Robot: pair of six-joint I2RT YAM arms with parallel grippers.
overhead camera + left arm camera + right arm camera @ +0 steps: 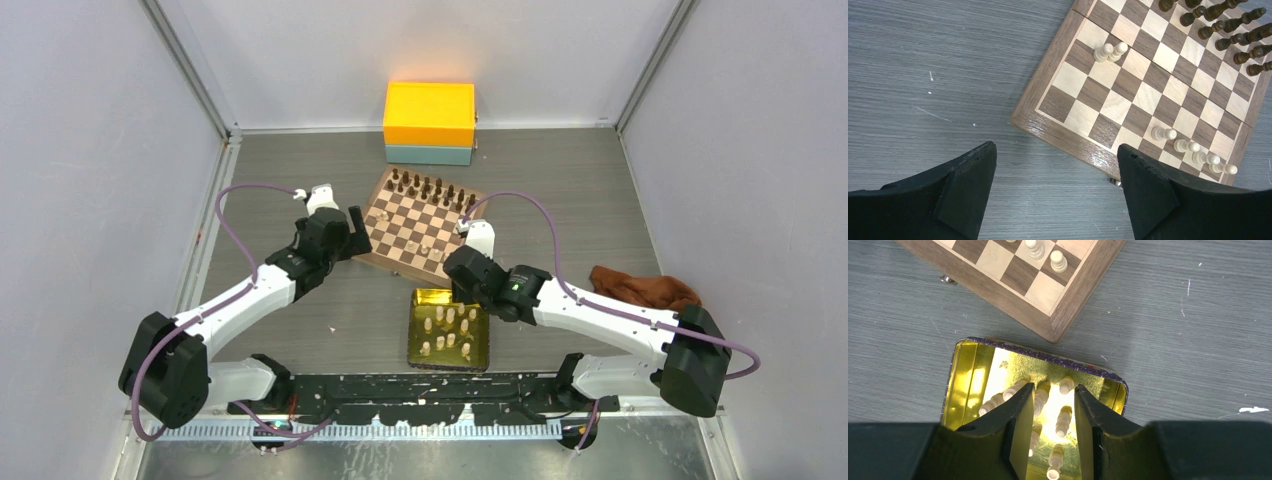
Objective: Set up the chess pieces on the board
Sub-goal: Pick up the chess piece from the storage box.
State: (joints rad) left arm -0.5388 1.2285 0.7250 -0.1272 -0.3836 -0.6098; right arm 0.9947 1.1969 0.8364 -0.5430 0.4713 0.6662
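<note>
Black right hand hovers narrowly parted over chess pieces; left hand gapes empty.

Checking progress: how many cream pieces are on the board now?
6: a pair side by side near the board's left side, four in a row on the side opposite the dark pieces. More may be hidden.

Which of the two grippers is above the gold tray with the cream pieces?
The right gripper: it hangs over the gold tray, with cream pieces showing below it. The left gripper is over the table beside the board, near its corner.
</note>
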